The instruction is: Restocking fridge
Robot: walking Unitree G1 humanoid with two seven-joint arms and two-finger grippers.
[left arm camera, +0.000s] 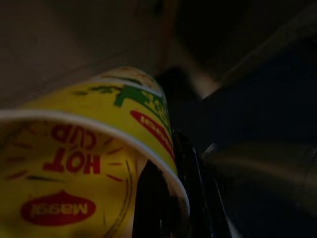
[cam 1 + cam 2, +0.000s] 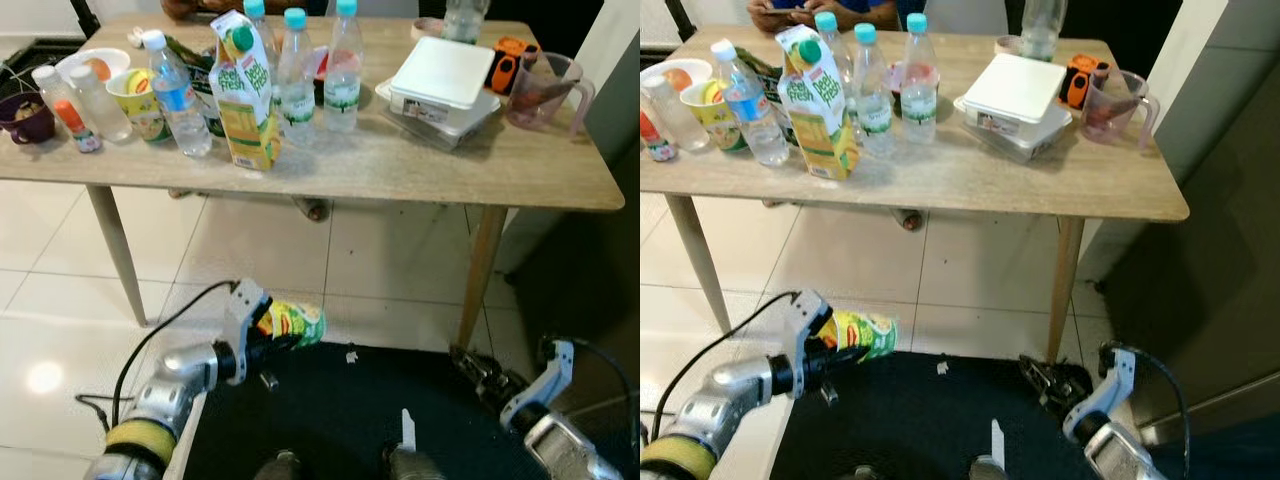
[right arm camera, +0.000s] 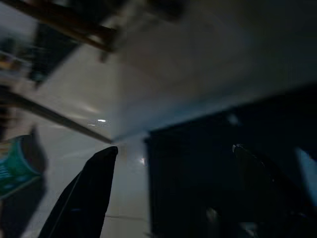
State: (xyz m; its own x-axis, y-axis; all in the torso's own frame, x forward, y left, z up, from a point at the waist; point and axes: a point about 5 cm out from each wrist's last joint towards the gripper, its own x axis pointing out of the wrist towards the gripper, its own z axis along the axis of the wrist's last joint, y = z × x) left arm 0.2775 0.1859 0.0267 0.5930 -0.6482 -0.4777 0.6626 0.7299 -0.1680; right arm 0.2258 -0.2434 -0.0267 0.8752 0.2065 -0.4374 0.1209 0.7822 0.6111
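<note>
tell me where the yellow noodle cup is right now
The yellow noodle cup is held sideways in the left gripper, low on the robot's left in the eye views, over the floor in front of the wooden table.

Soft, even daylight falls on the counter (image 2: 420,165), its things sharp and clear. A bright glare spot shines on the floor tiles (image 2: 45,377) below the counter's left end, and pale reflections streak the tiles beneath it. Right of the counter the room sinks into deep shade. Both wrist views are dim; the noodle cup (image 1: 94,163) shows close and soft, the right one smeared with blur.
</note>
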